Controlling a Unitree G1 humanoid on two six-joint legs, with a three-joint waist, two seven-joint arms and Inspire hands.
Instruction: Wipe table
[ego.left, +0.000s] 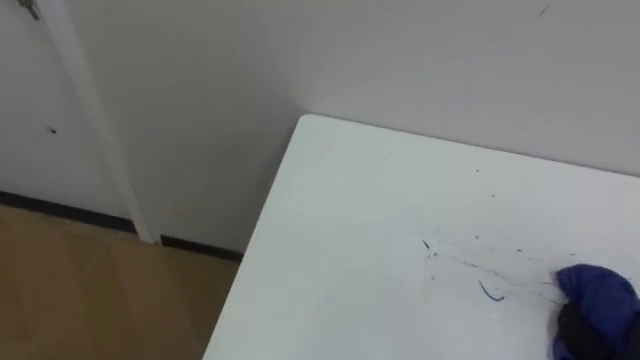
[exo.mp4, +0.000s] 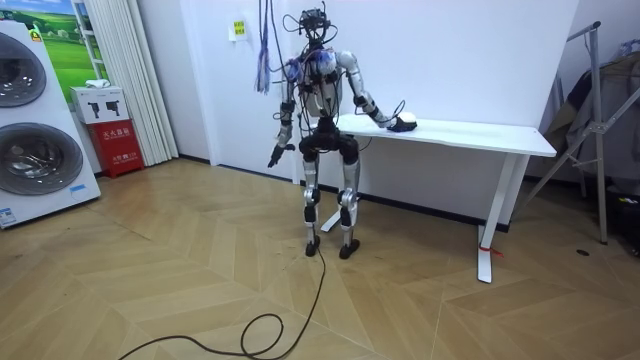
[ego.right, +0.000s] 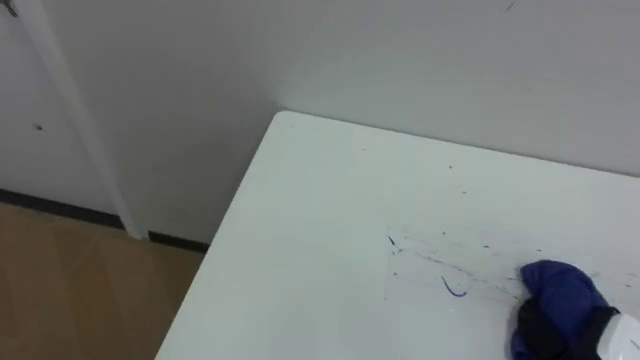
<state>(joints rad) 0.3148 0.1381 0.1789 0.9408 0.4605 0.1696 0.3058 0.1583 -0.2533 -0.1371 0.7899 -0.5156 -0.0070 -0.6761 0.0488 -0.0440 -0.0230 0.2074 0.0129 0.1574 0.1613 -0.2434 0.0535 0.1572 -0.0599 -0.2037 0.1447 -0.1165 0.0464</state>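
A white table (ego.left: 340, 250) fills the eye views, its far left corner against the wall. Blue ink marks (ego.left: 490, 292) and small dark specks (ego.left: 428, 247) lie on its top towards the right. Just to the right of the marks sits a bunched blue cloth (ego.left: 598, 292), also the blue cloth (ego.right: 556, 284). My right hand (ego.right: 556, 328) is dark under the cloth and curled on it, resting on the table. In the room view I stand at the table's (exo.mp4: 500, 139) left end with my right hand (exo.mp4: 403, 123) stretched onto it. My left hand (exo.mp4: 275, 157) hangs relaxed beside my hip.
A white wall (ego.left: 420, 60) runs right behind the table. Wooden floor (ego.left: 90, 290) lies to the left of the table's edge. In the room view, washing machines (exo.mp4: 35, 130) and a red box (exo.mp4: 117, 134) stand far left, and a rack (exo.mp4: 600, 120) stands right.
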